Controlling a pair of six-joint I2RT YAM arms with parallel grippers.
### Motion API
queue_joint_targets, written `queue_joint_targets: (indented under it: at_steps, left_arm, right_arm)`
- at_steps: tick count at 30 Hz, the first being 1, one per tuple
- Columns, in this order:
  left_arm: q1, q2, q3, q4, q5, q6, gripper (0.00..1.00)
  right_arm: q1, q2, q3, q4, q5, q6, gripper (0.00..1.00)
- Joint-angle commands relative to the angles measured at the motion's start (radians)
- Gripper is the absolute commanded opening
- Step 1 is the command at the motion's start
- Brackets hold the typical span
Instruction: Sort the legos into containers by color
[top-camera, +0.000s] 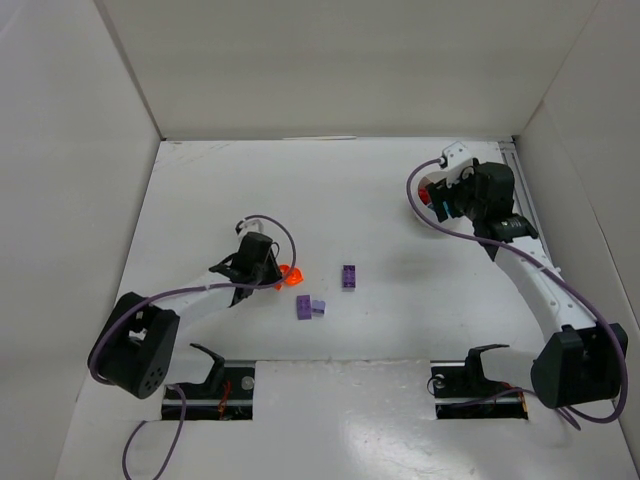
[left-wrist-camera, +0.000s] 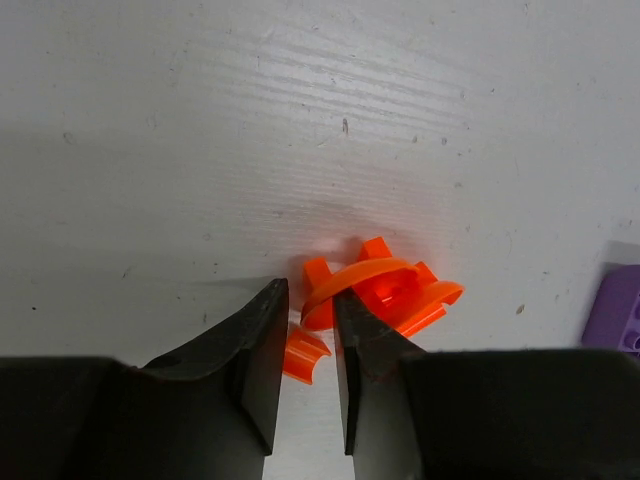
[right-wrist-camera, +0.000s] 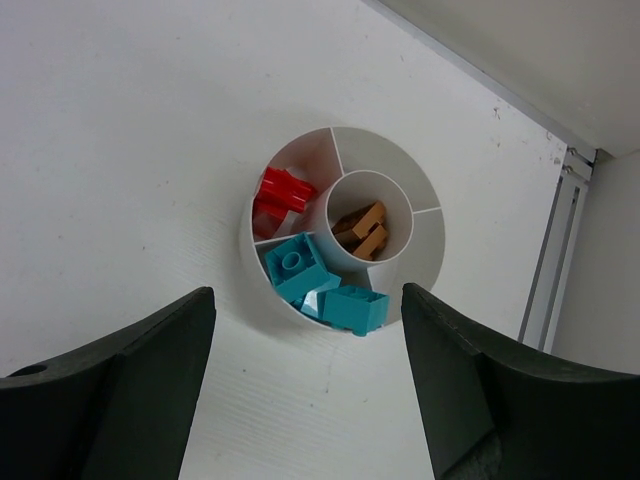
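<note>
My left gripper (top-camera: 272, 274) is down at the table by a small heap of orange legos (top-camera: 290, 275). In the left wrist view its fingers (left-wrist-camera: 262, 340) stand a narrow gap apart, with a small orange piece (left-wrist-camera: 300, 355) lying between them. A curved orange piece (left-wrist-camera: 385, 285) lies at the right fingertip. Three purple legos (top-camera: 348, 277) (top-camera: 303, 308) (top-camera: 318, 306) lie just to the right. My right gripper (right-wrist-camera: 307, 320) is wide open above the round white dish (right-wrist-camera: 258, 270). The dish holds red legos (right-wrist-camera: 280, 192), teal legos (right-wrist-camera: 300, 265) and orange-brown legos (right-wrist-camera: 362, 230) in its hub.
White walls close the table at the back and both sides. A metal rail (right-wrist-camera: 550, 270) runs along the right wall beside the dish. In the top view the right arm (top-camera: 530, 280) covers most of the dish. A purple lego (left-wrist-camera: 615, 305) shows at the right edge of the left wrist view.
</note>
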Motion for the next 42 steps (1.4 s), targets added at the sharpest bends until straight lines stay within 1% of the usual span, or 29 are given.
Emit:
queue_joint_targets:
  at_steps: [1, 3, 7, 9, 14, 15, 18, 20, 21, 22, 25, 26, 27, 28, 29, 30, 31, 33, 34, 35, 36, 37, 38, 40, 42]
  left_arm:
    - [-0.008, 0.016, 0.046, 0.005, -0.033, 0.011, 0.22]
    - [-0.008, 0.025, 0.056, 0.005, -0.046, 0.011, 0.20]
    - [-0.008, 0.035, 0.080, 0.005, -0.046, 0.021, 0.09]
    - [-0.008, 0.035, 0.089, -0.015, -0.046, 0.030, 0.00]
    - [-0.008, -0.062, 0.099, -0.056, -0.084, 0.040, 0.00]
    - [-0.008, -0.101, 0.099, -0.067, -0.095, 0.051, 0.00]
    - [-0.008, -0.189, 0.109, -0.085, -0.105, 0.062, 0.00]
    - [-0.018, -0.253, 0.109, -0.070, -0.118, 0.071, 0.00]
    - [-0.018, -0.254, 0.109, -0.070, -0.118, 0.071, 0.00]
    - [-0.018, -0.287, 0.098, -0.043, -0.118, 0.109, 0.00]
    - [-0.018, -0.320, 0.098, -0.003, -0.035, 0.163, 0.00]
    - [-0.018, -0.335, 0.084, 0.051, 0.044, 0.197, 0.00]
    - [-0.018, -0.335, 0.084, 0.082, 0.089, 0.209, 0.00]
    - [-0.018, -0.346, 0.070, 0.114, 0.133, 0.221, 0.00]
    - [-0.027, -0.346, 0.060, 0.172, 0.213, 0.221, 0.00]
    - [-0.027, -0.346, 0.060, 0.195, 0.249, 0.235, 0.00]
    - [-0.044, -0.346, 0.060, 0.215, 0.272, 0.246, 0.00]
    - [-0.074, -0.337, 0.076, 0.229, 0.263, 0.246, 0.00]
    - [-0.114, -0.337, 0.087, 0.229, 0.248, 0.257, 0.00]
    - [-0.137, -0.326, 0.099, 0.220, 0.228, 0.267, 0.00]
    - [-0.160, -0.312, 0.122, 0.211, 0.180, 0.268, 0.00]
    - [-0.204, -0.312, 0.132, 0.202, 0.163, 0.268, 0.00]
    - [-0.225, -0.303, 0.141, 0.201, 0.146, 0.268, 0.00]
    - [-0.277, -0.294, 0.150, 0.201, 0.123, 0.268, 0.00]
    - [-0.309, -0.285, 0.161, 0.201, 0.094, 0.257, 0.00]
  right_arm:
    - [-0.011, -0.013, -0.001, 0.019, -0.008, 0.008, 0.80]
    - [-0.011, -0.013, -0.001, 0.019, -0.008, 0.008, 0.80]
    - [-0.011, -0.004, -0.001, 0.019, -0.018, 0.008, 0.79]
    - [-0.011, -0.004, -0.001, 0.019, -0.050, -0.004, 0.79]
    - [-0.011, -0.024, -0.013, 0.028, -0.122, -0.027, 0.79]
    - [-0.011, -0.024, -0.013, 0.028, -0.142, -0.041, 0.77]
    - [-0.011, -0.058, -0.034, 0.052, -0.241, -0.081, 0.77]
    - [0.017, -0.071, -0.047, 0.052, -0.330, -0.121, 0.77]
    - [0.026, -0.081, -0.047, 0.052, -0.367, -0.138, 0.77]
    - [0.037, -0.081, -0.056, 0.063, -0.446, -0.147, 0.77]
    - [0.087, -0.081, -0.079, 0.117, -0.608, -0.156, 0.77]
    - [0.101, -0.081, -0.079, 0.137, -0.710, -0.144, 0.77]
    - [0.138, -0.067, -0.093, 0.192, -0.757, -0.126, 0.77]
    - [0.162, -0.044, -0.093, 0.212, -0.792, -0.091, 0.77]
    - [0.186, -0.030, -0.093, 0.224, -0.815, -0.080, 0.77]
    - [0.212, -0.015, -0.081, 0.224, -0.829, -0.080, 0.77]
    - [0.266, -0.001, -0.070, 0.224, -0.829, -0.066, 0.76]
    - [0.324, 0.033, -0.054, 0.247, -0.774, -0.041, 0.75]
    - [0.354, 0.033, -0.039, 0.262, -0.754, -0.029, 0.75]
    - [0.411, 0.046, -0.030, 0.263, -0.733, -0.020, 0.75]
    - [0.436, 0.047, -0.013, 0.263, -0.705, -0.020, 0.75]
    - [0.460, 0.056, -0.013, 0.263, -0.635, -0.011, 0.75]
    - [0.500, 0.056, 0.001, 0.272, -0.592, -0.011, 0.75]
    - [0.531, 0.065, 0.010, 0.272, -0.492, 0.003, 0.75]
    - [0.555, 0.065, 0.010, 0.272, -0.443, 0.026, 0.73]
